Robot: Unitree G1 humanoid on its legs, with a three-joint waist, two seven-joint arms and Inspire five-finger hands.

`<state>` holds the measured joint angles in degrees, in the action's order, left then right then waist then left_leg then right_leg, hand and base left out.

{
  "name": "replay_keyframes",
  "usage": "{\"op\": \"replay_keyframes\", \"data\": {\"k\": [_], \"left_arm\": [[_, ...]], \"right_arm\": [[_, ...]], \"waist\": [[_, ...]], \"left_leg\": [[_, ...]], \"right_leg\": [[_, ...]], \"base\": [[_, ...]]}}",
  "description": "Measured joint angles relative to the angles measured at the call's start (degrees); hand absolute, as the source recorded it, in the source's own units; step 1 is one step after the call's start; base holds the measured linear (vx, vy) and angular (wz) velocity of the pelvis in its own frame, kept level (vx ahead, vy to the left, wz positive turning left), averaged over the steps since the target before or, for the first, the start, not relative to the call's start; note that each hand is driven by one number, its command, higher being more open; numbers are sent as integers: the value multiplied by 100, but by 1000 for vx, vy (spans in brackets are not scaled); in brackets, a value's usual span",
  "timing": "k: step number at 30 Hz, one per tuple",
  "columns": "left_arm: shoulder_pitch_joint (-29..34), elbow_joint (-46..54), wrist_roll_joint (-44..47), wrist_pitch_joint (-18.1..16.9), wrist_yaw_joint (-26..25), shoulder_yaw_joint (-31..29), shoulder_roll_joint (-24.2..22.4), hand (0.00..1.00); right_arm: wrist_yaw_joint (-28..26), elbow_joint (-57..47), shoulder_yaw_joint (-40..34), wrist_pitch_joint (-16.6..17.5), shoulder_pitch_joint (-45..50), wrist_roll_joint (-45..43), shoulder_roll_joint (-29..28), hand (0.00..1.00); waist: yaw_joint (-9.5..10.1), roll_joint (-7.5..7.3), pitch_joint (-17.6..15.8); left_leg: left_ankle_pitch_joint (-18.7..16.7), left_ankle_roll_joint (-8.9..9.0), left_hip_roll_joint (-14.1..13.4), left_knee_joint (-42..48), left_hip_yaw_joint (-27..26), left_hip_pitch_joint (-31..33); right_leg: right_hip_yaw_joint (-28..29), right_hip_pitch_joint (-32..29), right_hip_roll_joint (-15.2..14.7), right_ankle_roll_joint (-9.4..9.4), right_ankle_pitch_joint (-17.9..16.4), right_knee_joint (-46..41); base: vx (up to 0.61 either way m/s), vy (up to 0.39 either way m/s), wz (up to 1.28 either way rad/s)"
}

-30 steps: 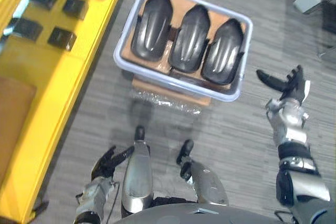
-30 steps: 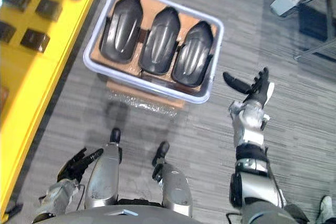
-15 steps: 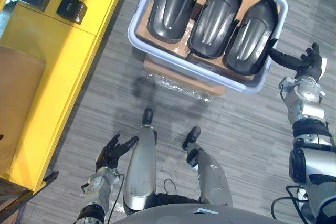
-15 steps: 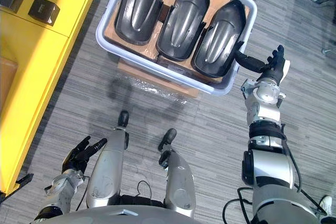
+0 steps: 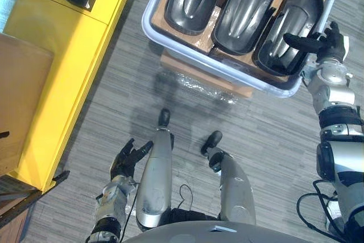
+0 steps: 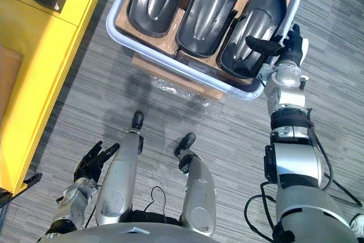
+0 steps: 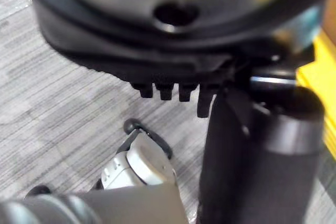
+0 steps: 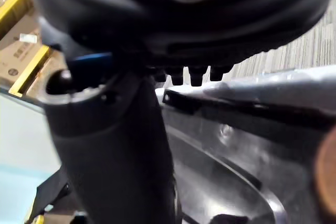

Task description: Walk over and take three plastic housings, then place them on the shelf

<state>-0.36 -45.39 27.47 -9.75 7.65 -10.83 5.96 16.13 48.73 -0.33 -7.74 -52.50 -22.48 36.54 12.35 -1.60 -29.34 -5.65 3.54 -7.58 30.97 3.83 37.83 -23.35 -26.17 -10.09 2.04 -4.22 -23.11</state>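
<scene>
The three black plastic housings (image 5: pixel 247 7) lie side by side in a pale bin (image 5: pixel 216 65) on a cardboard box (image 5: pixel 199 77) on the floor. The right robot hand (image 5: pixel 333 46) is wide open at the rightmost housing (image 5: pixel 284 29), thumb spread over its near end, gripping nothing. Closing so near the edge of that smooth, curved shell could let it slip, or drag the bin askew, and the left robot hand (image 5: pixel 128 160), hanging low with relaxed fingers, is well apart from it all.

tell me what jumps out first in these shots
Three glossy black plastic housings lie side by side in a pale plastic tub ahead. The right robot hand, open, is at the tub's right rim. A bright yellow shelf runs along the left.
</scene>
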Motion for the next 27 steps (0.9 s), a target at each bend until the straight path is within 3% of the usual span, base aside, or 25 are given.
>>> {"op": "replay_keyframes", "data": {"k": [4, 11, 18, 27], "left_arm": [[-102, 29, 199, 34, -22, 26, -50, 100], [-201, -23, 398, 110, -146, 91, -78, 100], [-192, 11, 556, -91, -229, 335, -99, 100], [-54, 291, 1338, -239, 123, 762, -112, 100]], "right_arm": [[-192, -1, 274, -316, -268, -250, 3, 0], [-242, 113, 321, -557, -481, -292, 228, 0], [-397, 389, 421, -816, -590, -78, 340, 0], [-291, 451, 328, -768, -223, -82, 348, 0]], "waist": [[-5, 0, -1], [-94, 0, -1], [-103, 36, 3], [-85, 142, 21]], "left_leg": [[-95, -2, -100, 187, -45, 148], [-9, 9, -112, 21, -190, 158], [273, 58, 84, -273, -184, -80], [343, 76, 148, -554, -180, -481]], "right_leg": [[52, -153, 47, -26, -19, -129], [177, -361, 0, -28, -16, -206], [-27, -459, -379, -143, -349, -801], [-207, -112, -494, -162, -545, -883]], "base": [[-54, -20, -16], [-22, -47, -9], [46, -80, 15], [-16, -33, 14]]}}
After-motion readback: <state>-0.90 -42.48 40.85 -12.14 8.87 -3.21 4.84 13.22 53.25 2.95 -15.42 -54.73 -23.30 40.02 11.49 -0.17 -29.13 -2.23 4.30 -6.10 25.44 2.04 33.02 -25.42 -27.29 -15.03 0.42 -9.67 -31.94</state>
